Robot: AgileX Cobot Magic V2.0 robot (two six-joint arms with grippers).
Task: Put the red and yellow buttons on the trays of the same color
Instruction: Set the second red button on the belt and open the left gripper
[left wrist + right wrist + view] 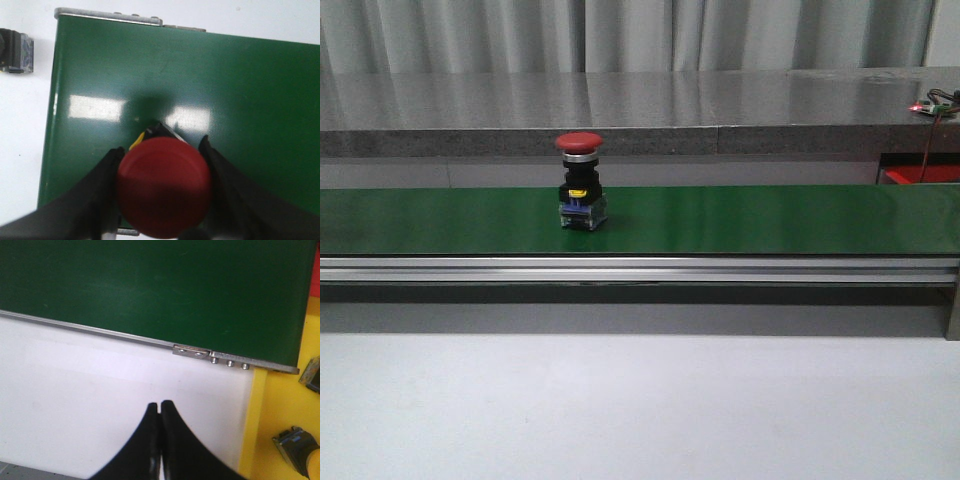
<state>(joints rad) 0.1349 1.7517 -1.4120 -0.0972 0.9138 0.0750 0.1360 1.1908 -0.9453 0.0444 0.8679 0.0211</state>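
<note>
A red button (580, 180) with a black body stands upright on the green belt (740, 218) in the front view, where neither gripper shows. In the left wrist view a red button cap (162, 192) fills the space between my left gripper's (162, 147) black fingers, which press on both of its sides above the belt (225, 90). My right gripper (160, 404) is shut and empty over the white table, beside the yellow tray (280, 410). Two button bodies lie on that tray, one (295, 447) with a yellow cap and one (311, 372) at the frame's edge.
Another button block (15, 50) lies on the white table just past the belt's end. The belt's metal rail (640, 268) runs along its front edge. A strip of red tray (315, 280) shows beyond the yellow tray, and a red patch (920, 176) sits at the far right.
</note>
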